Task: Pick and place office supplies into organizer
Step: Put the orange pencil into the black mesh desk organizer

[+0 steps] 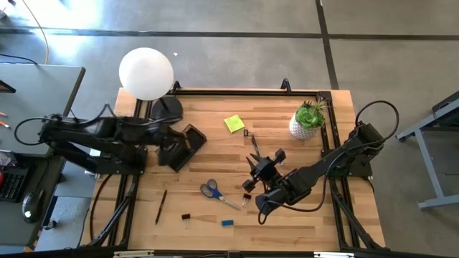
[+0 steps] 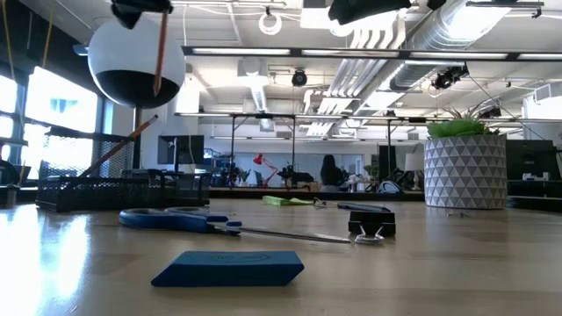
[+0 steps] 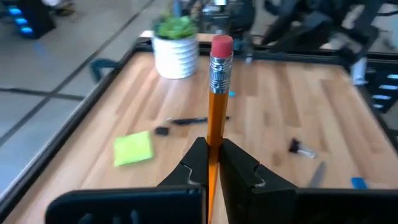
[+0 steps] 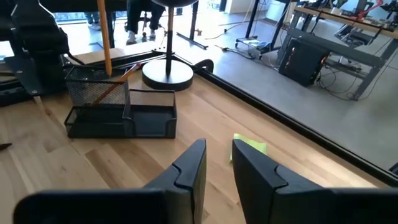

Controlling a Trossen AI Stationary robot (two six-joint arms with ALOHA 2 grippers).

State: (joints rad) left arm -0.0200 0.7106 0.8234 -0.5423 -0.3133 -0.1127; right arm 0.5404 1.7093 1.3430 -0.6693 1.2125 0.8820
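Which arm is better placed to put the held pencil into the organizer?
Left. Its hand grips the orange pencil right above the organizer; the right hand is open, empty and farther away.

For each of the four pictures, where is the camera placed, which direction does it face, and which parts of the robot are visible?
High: above, facing down; both arms, organizer.
Low: table height, facing the room; blue eraser nearest, arm parts above.
Left wrist: left gripper shut on an orange pencil, facing the potted plant.
Right wrist: open right gripper facing the organizer.
Shared: the yellow sticky-note pad shows in all views.
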